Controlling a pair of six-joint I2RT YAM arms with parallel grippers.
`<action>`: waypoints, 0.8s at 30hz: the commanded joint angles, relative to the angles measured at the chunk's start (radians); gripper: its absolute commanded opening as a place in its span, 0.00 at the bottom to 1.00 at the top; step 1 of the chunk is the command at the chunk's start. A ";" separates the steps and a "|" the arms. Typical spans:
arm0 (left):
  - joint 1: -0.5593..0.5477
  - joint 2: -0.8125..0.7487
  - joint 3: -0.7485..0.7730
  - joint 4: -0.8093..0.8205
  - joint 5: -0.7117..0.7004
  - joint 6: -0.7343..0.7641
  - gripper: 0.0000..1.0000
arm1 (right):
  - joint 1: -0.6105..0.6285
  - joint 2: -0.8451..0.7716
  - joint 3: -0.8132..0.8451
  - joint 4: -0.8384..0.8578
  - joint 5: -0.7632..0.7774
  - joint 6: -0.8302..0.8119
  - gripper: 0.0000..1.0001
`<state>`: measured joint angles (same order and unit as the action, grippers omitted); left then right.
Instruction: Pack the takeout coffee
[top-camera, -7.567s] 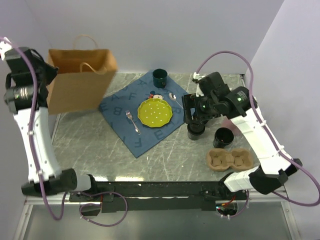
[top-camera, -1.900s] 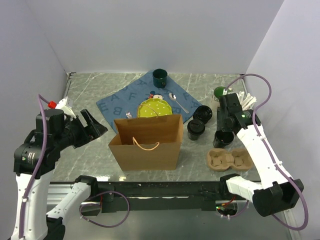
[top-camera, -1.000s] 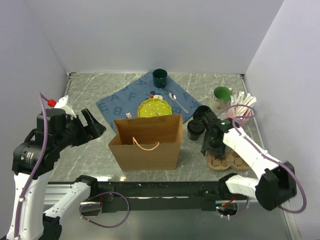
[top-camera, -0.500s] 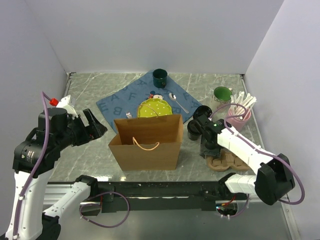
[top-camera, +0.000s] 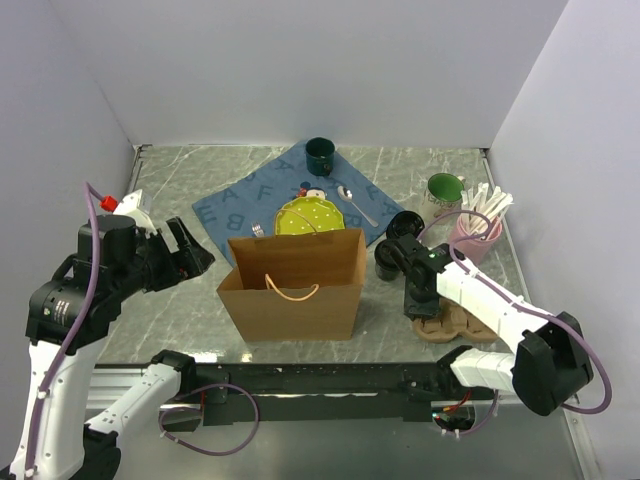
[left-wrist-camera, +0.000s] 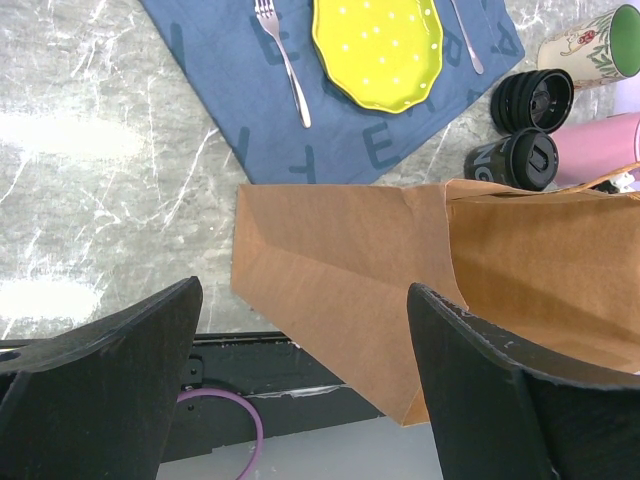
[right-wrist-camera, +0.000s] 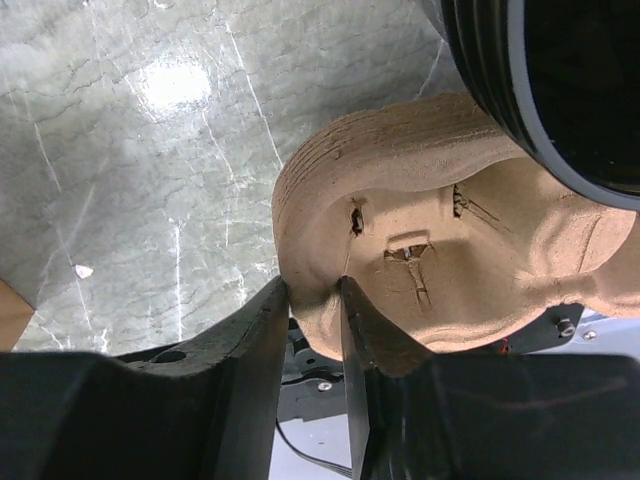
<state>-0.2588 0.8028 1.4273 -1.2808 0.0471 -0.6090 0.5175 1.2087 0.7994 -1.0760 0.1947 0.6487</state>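
A black lidded takeout coffee cup and a stack of open black cups stand right of the open brown paper bag; the left wrist view shows them too. Another stack of open black cups shows over the far part of the brown pulp cup carrier. My right gripper is shut on the carrier's near rim, one finger inside the cell and one outside. From above, it stands at the left end of the carrier. My left gripper hangs open left of the bag, holding nothing.
A blue lettered placemat at the back carries a yellow plate, a fork and a spoon, with a dark green mug at its far corner. A green-lined mug and a pink holder of sticks stand at the right.
The right gripper's jaws have closed onto the carrier's rim, and the arm has shifted slightly at the carrier's left end. The left arm has set the bag down on the table and let go.
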 joint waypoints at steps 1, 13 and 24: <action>-0.005 0.016 0.035 0.018 -0.012 0.011 0.89 | 0.003 -0.032 -0.011 0.022 0.011 -0.001 0.33; -0.005 0.015 0.016 0.020 0.016 -0.020 0.88 | 0.001 -0.046 0.011 0.008 -0.015 -0.007 0.31; -0.005 0.022 0.030 0.018 0.010 -0.017 0.88 | -0.008 -0.069 0.030 -0.035 0.012 -0.017 0.26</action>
<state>-0.2592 0.8219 1.4273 -1.2816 0.0532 -0.6174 0.5144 1.1748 0.7979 -1.0821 0.1822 0.6300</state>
